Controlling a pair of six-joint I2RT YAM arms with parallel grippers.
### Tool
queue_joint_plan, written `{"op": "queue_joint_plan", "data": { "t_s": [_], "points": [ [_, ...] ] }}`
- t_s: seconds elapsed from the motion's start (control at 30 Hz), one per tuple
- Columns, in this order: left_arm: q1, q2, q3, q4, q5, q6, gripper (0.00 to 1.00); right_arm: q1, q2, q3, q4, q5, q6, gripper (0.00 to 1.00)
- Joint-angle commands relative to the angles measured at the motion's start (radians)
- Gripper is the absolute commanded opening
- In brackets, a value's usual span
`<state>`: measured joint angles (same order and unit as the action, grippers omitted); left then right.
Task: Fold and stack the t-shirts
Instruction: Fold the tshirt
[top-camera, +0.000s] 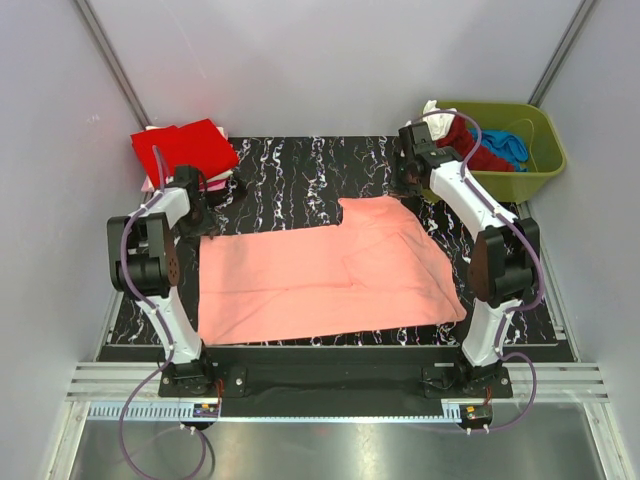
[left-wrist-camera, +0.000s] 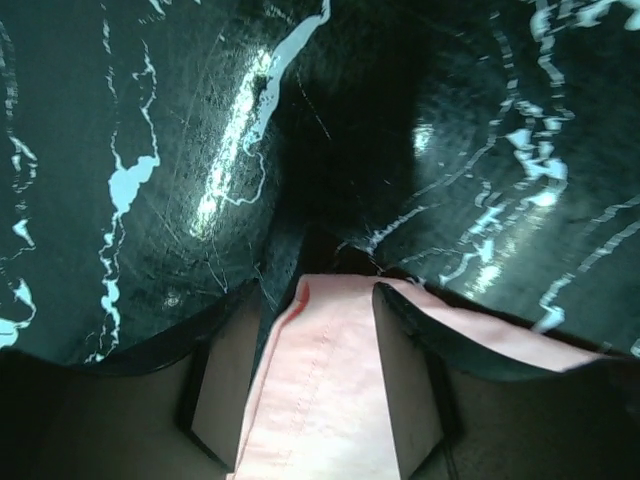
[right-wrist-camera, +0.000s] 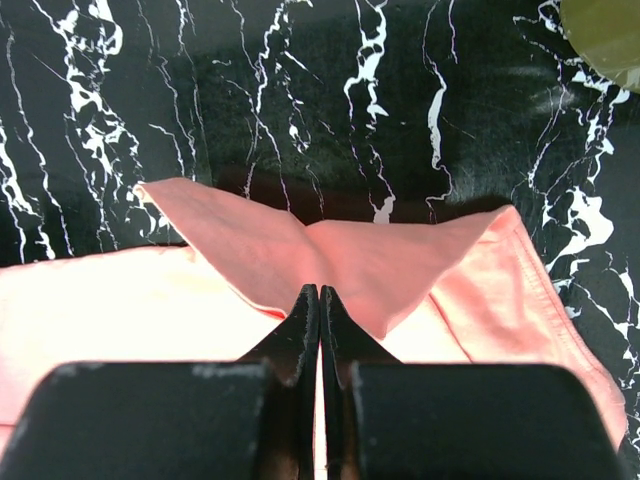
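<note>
A salmon-pink t-shirt (top-camera: 320, 270) lies spread flat on the black marbled mat. My left gripper (top-camera: 205, 225) is at the shirt's far left corner. In the left wrist view the gripper (left-wrist-camera: 318, 300) is open, its fingers (left-wrist-camera: 410, 390) straddling the shirt's hemmed edge (left-wrist-camera: 325, 390). My right gripper (top-camera: 410, 190) is at the shirt's far right corner. In the right wrist view the gripper (right-wrist-camera: 320, 292) is shut on a pinched peak of the salmon-pink cloth (right-wrist-camera: 370, 265). A folded bright red shirt (top-camera: 185, 148) lies at the back left on paler cloth.
An olive-green tub (top-camera: 540, 150) stands at the back right, holding dark red, blue and white cloth. The black marbled mat (top-camera: 300, 170) shows bare behind the shirt. Grey walls close in on the left, right and back.
</note>
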<state>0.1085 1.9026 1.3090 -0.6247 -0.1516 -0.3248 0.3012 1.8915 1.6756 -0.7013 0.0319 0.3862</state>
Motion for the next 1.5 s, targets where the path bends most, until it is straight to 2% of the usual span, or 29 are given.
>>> {"op": "queue_joint_plan", "data": {
  "t_s": [0.0,0.03,0.23,0.27,0.33,0.37,0.43,0.5,0.83,1.1,1.33,1.47],
  "points": [
    [0.008,0.026,0.033,0.046,-0.013,0.007,0.51,0.006,-0.061,-0.014,0.026,-0.015,0.003,0.00],
    [0.008,0.033,0.035,0.048,-0.014,0.006,0.46,0.006,-0.062,-0.020,0.029,-0.012,0.003,0.00],
    [0.008,0.047,0.025,0.068,-0.023,-0.003,0.35,0.007,-0.065,-0.045,0.036,-0.006,-0.006,0.00],
    [0.008,0.047,0.027,0.069,-0.025,-0.002,0.29,0.007,-0.065,-0.048,0.037,-0.006,-0.006,0.00],
    [0.010,0.047,0.032,0.069,-0.023,0.001,0.24,0.007,-0.066,-0.047,0.037,-0.007,-0.006,0.00],
    [0.008,0.044,0.032,0.071,-0.022,0.003,0.16,0.006,-0.066,-0.044,0.034,-0.006,-0.006,0.00],
    [0.008,0.035,0.030,0.066,-0.014,0.004,0.06,0.006,-0.068,-0.033,0.030,-0.006,-0.007,0.00],
    [0.008,0.013,0.030,0.059,-0.008,0.001,0.00,0.006,-0.068,-0.022,0.022,-0.007,-0.007,0.00],
    [0.008,-0.178,-0.036,0.017,0.020,0.020,0.00,0.003,-0.205,-0.092,-0.006,0.051,0.013,0.00],
    [0.008,-0.322,-0.119,-0.023,0.053,0.021,0.00,-0.025,-0.374,-0.301,0.005,0.079,0.031,0.00],
    [0.008,-0.399,-0.155,-0.044,0.064,0.081,0.00,-0.030,-0.524,-0.460,0.011,0.082,0.051,0.00],
    [0.010,-0.486,-0.230,-0.012,0.073,0.090,0.00,-0.028,-0.601,-0.536,0.014,0.092,0.077,0.00]
  ]
}}
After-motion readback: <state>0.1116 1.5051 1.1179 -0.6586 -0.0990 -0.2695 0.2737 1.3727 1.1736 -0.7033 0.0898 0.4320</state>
